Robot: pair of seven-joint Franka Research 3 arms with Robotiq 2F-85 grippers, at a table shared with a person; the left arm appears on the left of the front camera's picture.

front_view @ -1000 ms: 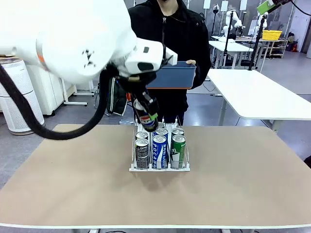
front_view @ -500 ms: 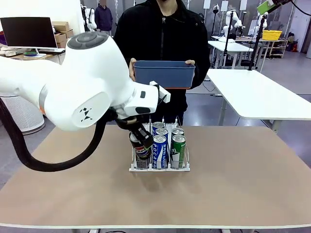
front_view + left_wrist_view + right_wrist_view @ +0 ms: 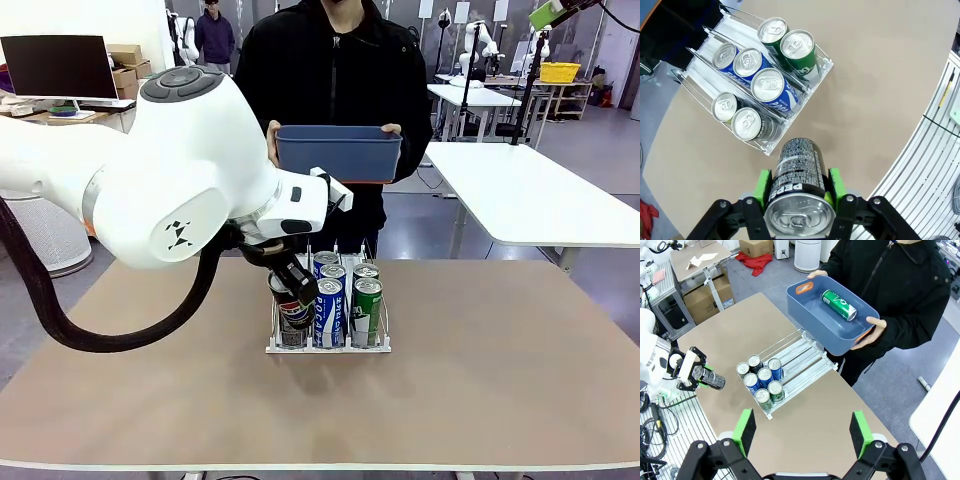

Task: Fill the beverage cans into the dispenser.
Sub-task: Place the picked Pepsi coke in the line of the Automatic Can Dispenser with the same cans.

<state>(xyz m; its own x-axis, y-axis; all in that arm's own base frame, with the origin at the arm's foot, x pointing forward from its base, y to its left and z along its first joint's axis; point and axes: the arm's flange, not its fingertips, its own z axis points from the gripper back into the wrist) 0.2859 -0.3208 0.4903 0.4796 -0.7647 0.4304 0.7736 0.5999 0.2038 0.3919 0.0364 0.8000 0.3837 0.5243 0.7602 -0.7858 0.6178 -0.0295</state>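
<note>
- Compared with a second ago, the left arm (image 3: 150,190) has dropped from the upper left of the front view to mid-frame. The Pepsi can (image 3: 291,308) it carries has come down from above the dispenser's back end to the front of its left lane. Over the last half second hardly anything has shifted.
- The left claw (image 3: 296,296) is clamped on that Pepsi can, which is tilted.
- The dispenser (image 3: 327,348) sits at the centre of the table (image 3: 480,380), unmoved. The person (image 3: 340,70) behind it holds the blue tub (image 3: 338,152) as before.
- The left wrist view shows what the arm hides from the front. The held can is at bottom centre, above bare table just outside the dispenser's front corner. Seven cans stand in the lanes: two black cans (image 3: 746,123), three blue-and-white cans (image 3: 770,85) and two green cans (image 3: 797,47).
- The right wrist view has the right claw (image 3: 802,432) at its bottom edge, spread wide with nothing between its pads. It looks down into the tub at upper right, where one green can (image 3: 839,304) lies on its side, hidden by the tub wall in the front view.
</note>
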